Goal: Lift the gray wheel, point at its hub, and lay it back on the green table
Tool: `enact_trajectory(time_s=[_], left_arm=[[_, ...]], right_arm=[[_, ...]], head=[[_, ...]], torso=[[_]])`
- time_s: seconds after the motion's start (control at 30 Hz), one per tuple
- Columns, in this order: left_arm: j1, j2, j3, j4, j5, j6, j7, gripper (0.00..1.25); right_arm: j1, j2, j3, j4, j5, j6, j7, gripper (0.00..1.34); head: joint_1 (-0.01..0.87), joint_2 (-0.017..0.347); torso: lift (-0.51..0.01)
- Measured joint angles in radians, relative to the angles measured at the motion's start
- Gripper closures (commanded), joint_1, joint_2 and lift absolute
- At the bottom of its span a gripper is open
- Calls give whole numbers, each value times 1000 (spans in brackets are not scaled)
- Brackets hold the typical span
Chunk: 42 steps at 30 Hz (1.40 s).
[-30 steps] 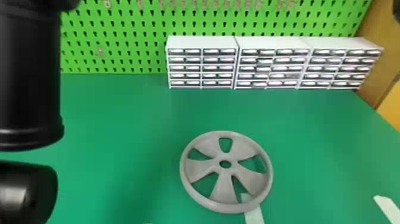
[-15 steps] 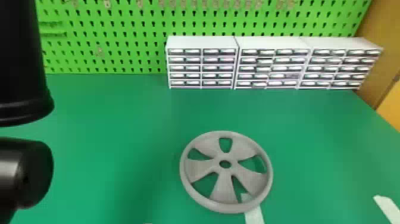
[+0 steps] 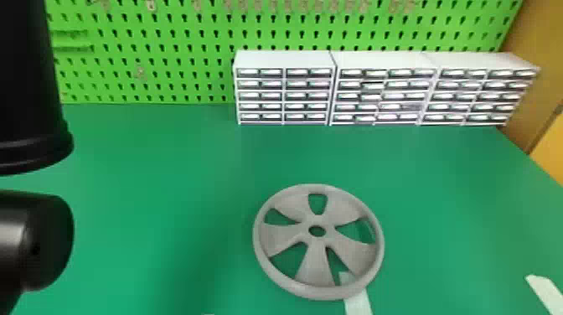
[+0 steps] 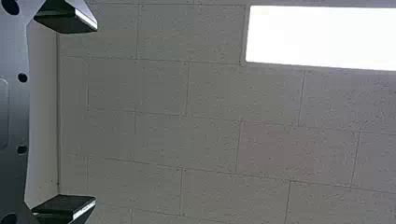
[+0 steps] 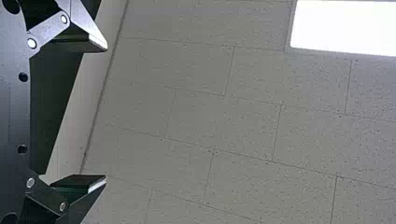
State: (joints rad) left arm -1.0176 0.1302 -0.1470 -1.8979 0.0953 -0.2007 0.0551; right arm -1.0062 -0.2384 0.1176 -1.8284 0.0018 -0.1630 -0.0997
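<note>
The gray wheel (image 3: 317, 268) lies flat on the green table (image 3: 167, 167), right of the middle in the head view, its open hub facing up and its near rim over a strip of pale tape. Black parts of my left arm stand at the left edge of the head view, well apart from the wheel. In the left wrist view my left gripper (image 4: 96, 114) is open, with only ceiling beyond its widely parted fingers. My right gripper (image 5: 107, 114), in the right wrist view, is also open and empty against the ceiling.
White drawer cabinets (image 3: 285, 60) stand in a row along the back of the table, before a green pegboard (image 3: 167, 54). Another piece of pale tape (image 3: 544, 293) is stuck near the right front. A brown panel (image 3: 532, 83) rises at the right.
In the head view the left arm's black parts shifted left, then went slightly further left and higher in the last half second. The wheel has stayed in place.
</note>
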Motion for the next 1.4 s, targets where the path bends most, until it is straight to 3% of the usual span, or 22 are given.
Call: enact_trajectory(time_s=[1.4], left_arm=[[13,0,15,-9,14,14,3,-2]], right_arm=[[7,8,10,-5,16,-10,-37,291]], head=[[692,48]], torso=[[-93]])
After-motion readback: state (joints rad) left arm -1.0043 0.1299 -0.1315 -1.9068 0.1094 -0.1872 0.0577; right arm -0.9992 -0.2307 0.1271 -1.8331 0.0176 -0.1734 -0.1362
